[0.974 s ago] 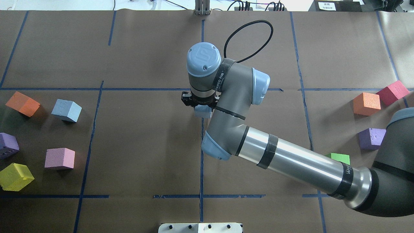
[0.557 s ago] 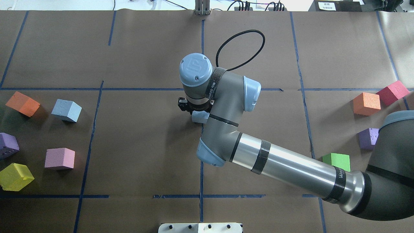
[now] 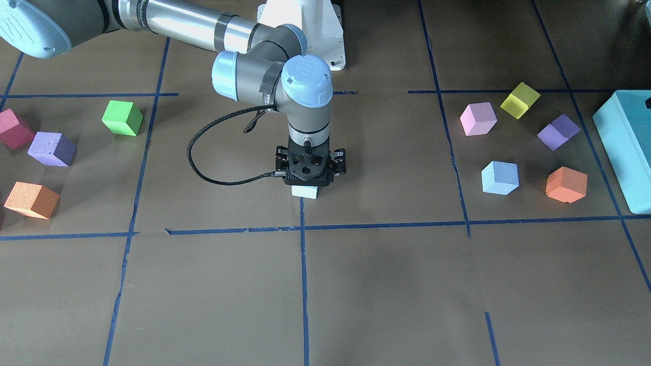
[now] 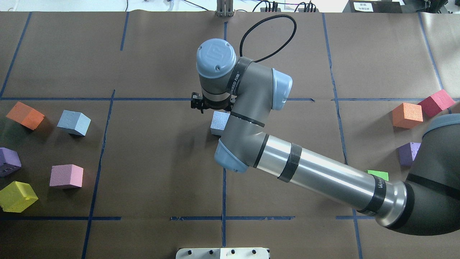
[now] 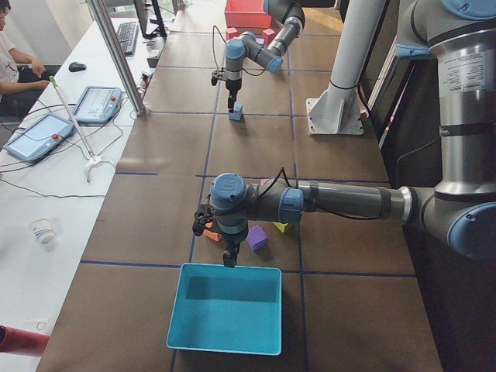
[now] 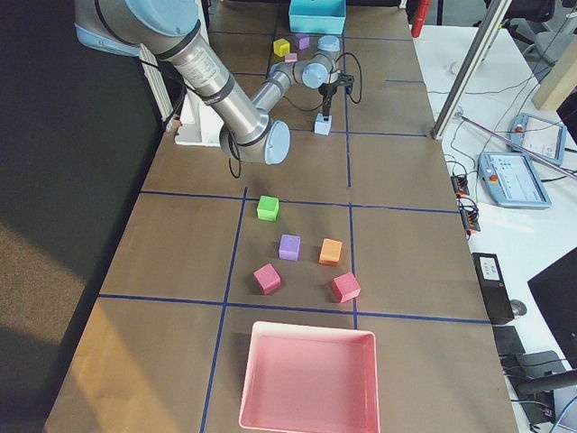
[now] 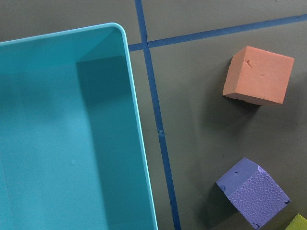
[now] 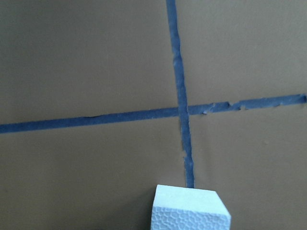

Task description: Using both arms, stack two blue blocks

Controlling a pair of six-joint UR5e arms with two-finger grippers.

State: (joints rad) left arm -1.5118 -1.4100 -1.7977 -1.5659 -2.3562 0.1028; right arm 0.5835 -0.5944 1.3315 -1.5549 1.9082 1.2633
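One blue block (image 4: pixel 217 124) sits flat on the brown surface (image 3: pixel 386 284) at its middle, on the blue tape line (image 8: pixel 178 72) that runs away from the robot. Being a cube it has no long axis. Its sides lie almost square to the tape grid, turned only slightly. From overhead its right part is covered by the right arm (image 4: pixel 323 176). From the front only a pale strip of it shows below the right hand (image 3: pixel 306 175), and the right wrist view cuts it off at the bottom edge.

That hand points straight down over the block. I cannot tell whether its fingers are apart, together or closed on the foam.

The second blue block (image 3: pixel 500 178) rests well apart on the robot's left side, just beside an orange cube (image 3: pixel 566 184). It is turned only slightly from the tape lines.

The left hand (image 5: pixel 229 256) shows only in the side view from the robot's left, hanging over the far edge of the teal box (image 5: pixel 232 318). Its fingers are too small to judge there.
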